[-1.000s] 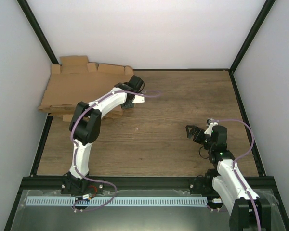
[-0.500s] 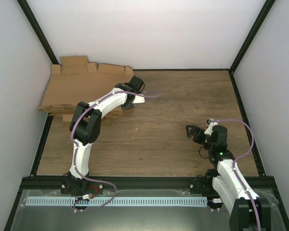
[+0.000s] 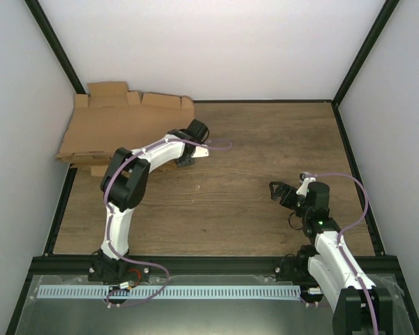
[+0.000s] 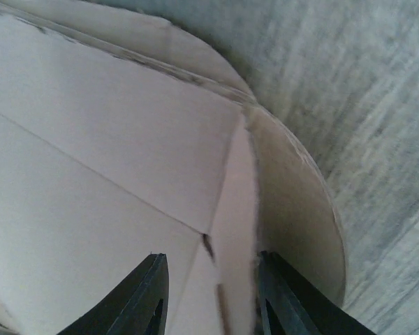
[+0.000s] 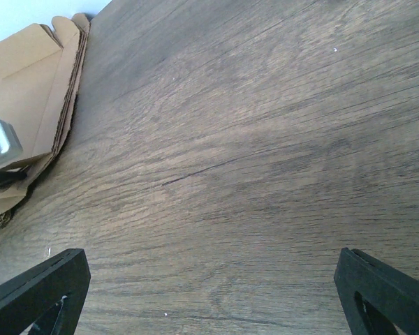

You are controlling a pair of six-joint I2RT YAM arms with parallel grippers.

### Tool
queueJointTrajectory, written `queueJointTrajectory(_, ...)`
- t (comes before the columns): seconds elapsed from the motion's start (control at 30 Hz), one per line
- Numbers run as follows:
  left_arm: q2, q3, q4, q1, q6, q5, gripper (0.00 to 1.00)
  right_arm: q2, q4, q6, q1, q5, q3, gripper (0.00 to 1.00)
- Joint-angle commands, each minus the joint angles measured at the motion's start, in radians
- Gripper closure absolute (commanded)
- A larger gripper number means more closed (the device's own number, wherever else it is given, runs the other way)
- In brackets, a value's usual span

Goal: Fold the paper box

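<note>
at far left, left gripper (image 4: 209,257) over the flat paper box (image 4: 91,174) — grip unclear.

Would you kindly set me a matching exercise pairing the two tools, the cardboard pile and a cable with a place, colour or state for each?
Things:
1. left tool
2. right tool
3. cardboard pile
4. cable

Descriptions:
A. purple
B. lying in the far left corner
C. wide open over the bare table
D. at the pile's right edge, jaws partly apart

Pairs: 1-D; 2-C; 3-B; 4-A
</note>
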Motion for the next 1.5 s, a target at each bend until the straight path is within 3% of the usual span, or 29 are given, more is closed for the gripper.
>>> queueJointTrajectory(0.0, -0.006, -0.036, 0.04, -0.012, -0.003, 0.019, 0.62, -0.003, 0.0, 0.009, 0.008, 0.012, 0.045, 0.0)
queueJointTrajectory(0.13, 0.002, -0.034, 0.04, -0.013, -0.005, 0.022, 0.72, -0.004, 0.0, 0.008, 0.008, 0.01, 0.045, 0.0)
queueJointTrajectory(0.33, 0.011, 0.011, -0.009, -0.013, -0.019, 0.031, 0.96, -0.003, 0.0, 0.008, 0.008, 0.012, 0.045, 0.0)
queueJointTrajectory(0.63, -0.059, 0.043, -0.019, -0.013, -0.071, -0.016, 0.96, -0.003, 0.0, 0.008, 0.008, 0.01, 0.045, 0.0)
queueJointTrajectory(1.03, -0.257, 0.073, 0.123, 0.001, -0.064, -0.285, 0.96, -0.008, -0.001, 0.009, 0.008, 0.009, 0.045, 0.0)
queueJointTrajectory(1.27, -0.333, 0.264, 0.189, 0.01, -0.037, -0.457, 0.96, -0.012, -0.001, 0.011, 0.008, 0.01, 0.043, 0.0)
queueJointTrajectory(1.47, -0.398, 0.433, 0.272, 0.01, 0.105, -0.519, 0.96, -0.013, -0.002, 0.011, 0.008, 0.01, 0.042, 0.0)
